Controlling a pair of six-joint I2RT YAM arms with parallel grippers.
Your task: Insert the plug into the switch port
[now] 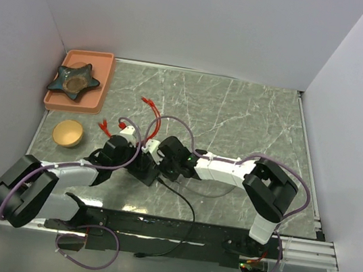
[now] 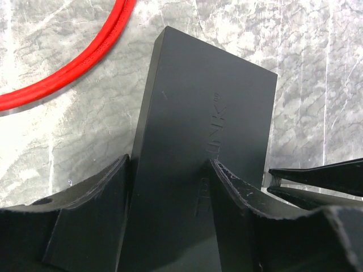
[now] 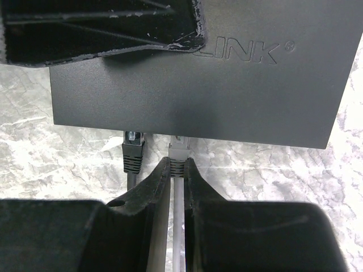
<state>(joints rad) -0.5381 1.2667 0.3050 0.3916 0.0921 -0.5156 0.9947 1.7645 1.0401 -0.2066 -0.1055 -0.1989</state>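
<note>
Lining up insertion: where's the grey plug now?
Right wrist view: the grey plug, pinched in the right gripper, is at the switch edge, just right of the black plug.

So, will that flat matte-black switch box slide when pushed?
Possibly: the left gripper isn't clamping the flat matte-black switch box. Unheld, it might skid on the smooth marble-look tabletop as the right gripper presses the grey cable plug.

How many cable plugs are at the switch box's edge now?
2. A black plug sits at the edge of the flat matte-black rectangular box; a pale grey plug, beside it, is clamped in the jaws of the right gripper. Others may be hidden.
</note>
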